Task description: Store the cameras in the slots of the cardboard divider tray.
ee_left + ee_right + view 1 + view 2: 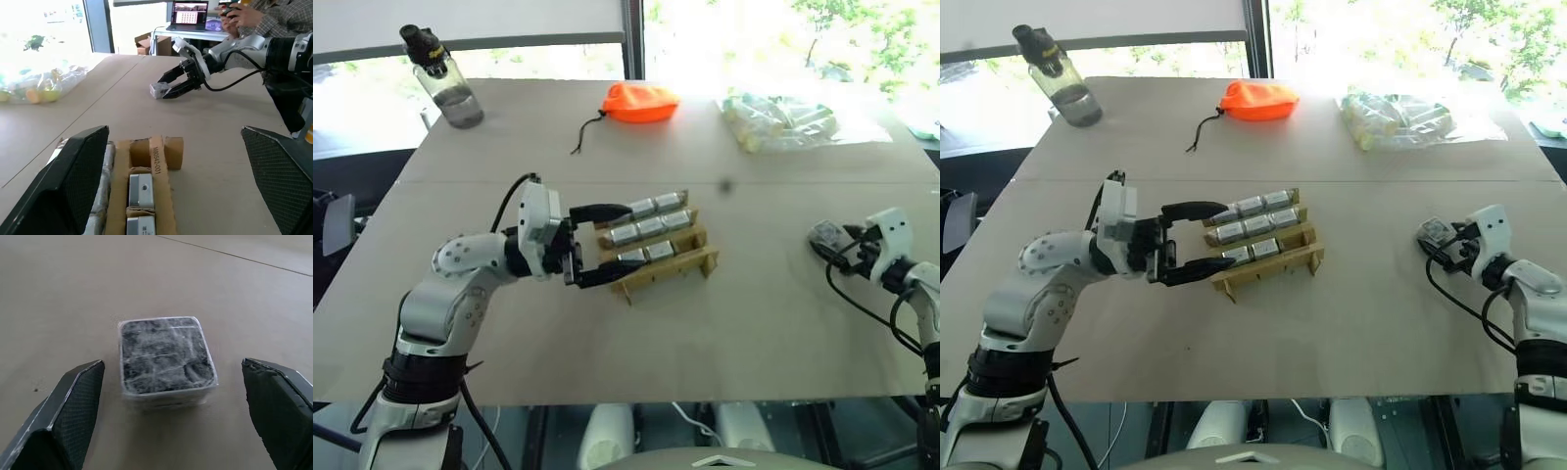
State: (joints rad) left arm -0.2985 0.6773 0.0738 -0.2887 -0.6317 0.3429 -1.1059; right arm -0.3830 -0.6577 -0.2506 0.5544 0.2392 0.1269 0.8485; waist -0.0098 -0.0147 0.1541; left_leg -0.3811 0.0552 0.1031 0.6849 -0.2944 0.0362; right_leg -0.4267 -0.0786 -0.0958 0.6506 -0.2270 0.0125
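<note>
The tan cardboard divider tray [658, 257] holds several silver-grey cameras [651, 227] in its slots, while one loose camera [823, 234] lies well right of it.

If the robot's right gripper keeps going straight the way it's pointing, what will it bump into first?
Most likely the loose camera lying on the table. The right gripper is open, and the right wrist view shows that camera straight ahead between its fingers, not yet touched. How far ahead is hard to judge.

A: What sits mid-frame?
B: A camera [166, 360], dark face up, on the tan table [58, 289].
A: And the right gripper [171, 416]?
B: Its fingers [73, 406] stand wide apart at lower left and lower right, the camera between them, touching neither.
</note>
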